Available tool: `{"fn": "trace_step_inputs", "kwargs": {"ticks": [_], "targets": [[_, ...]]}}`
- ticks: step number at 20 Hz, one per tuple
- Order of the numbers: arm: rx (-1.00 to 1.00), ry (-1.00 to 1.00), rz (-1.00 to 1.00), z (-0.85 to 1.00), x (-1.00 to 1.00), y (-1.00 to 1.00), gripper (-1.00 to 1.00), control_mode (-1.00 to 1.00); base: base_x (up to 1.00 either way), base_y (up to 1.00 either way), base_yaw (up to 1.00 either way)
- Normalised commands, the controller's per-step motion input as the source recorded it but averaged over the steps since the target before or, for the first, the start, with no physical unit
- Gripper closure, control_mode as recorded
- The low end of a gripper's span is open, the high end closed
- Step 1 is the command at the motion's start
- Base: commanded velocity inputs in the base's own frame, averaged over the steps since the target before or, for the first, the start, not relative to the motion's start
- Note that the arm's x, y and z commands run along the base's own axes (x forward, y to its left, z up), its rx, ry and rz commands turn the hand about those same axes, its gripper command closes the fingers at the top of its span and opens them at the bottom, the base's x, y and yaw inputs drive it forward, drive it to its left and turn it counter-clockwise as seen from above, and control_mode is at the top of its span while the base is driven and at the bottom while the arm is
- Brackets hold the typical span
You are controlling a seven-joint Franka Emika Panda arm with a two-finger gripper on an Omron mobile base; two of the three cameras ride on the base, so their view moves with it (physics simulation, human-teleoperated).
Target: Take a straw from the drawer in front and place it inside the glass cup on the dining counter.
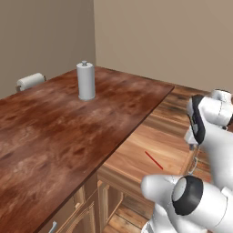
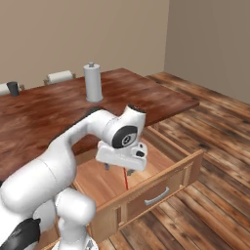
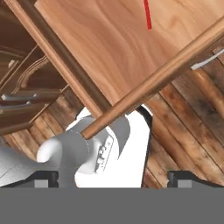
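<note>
So the dining counter point(image 2: 44, 117) takes up most of the room, glossy reddish-brown top, and under its near edge the drawer point(image 2: 161, 183) is pulled right out, silver bar handle on the front. The straw point(image 1: 154, 160) lies flat on the drawer's wood bottom, all by itself. The gripper point(image 2: 118, 169) hangs in front of the open drawer, just outside its front rail, fingers pointing down and spread wide with nothing between them, and the red stick sits on the boards well away from it, further in past the rail, not touching. From the right side, the hand covers most of the straw, so you only get a short red bit poking out beneath it; the left side shows its whole length. The hand camera catches just the end of it at the top edge, past the drawer's front rail. The paper towel roll point(image 1: 85, 81) stands upright out on the counter. The glass cup point(image 2: 13, 88) is way over at the far left edge of the counter, well apart from the drawer.
</note>
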Motion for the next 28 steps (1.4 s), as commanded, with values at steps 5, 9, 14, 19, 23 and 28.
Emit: {"fn": "trace_step_inputs", "kwargs": {"ticks": [5,9,14,19,23,28], "targets": [[-0.19,0.25,0.15,-0.24,0.73,0.34,-1.0,-1.0,0.0,0.0,0.0],[-0.1,0.21,0.09,-0.36,0.75,0.01,-1.0,-1.0,0.0,0.0,0.0],[-0.02,0.15,0.06,-0.38,0.7,-0.02,-1.0,-1.0,0.0,0.0,0.0],[-0.01,0.15,0.05,-0.57,0.54,0.0,-1.0,-1.0,0.0,0.0,0.0],[0.0,0.02,0.05,-0.69,0.2,0.0,-1.0,-1.0,0.0,0.0,0.0],[0.08,-0.02,0.03,-0.59,0.25,0.01,-1.0,-1.0,0.0,0.0,0.0]]}}
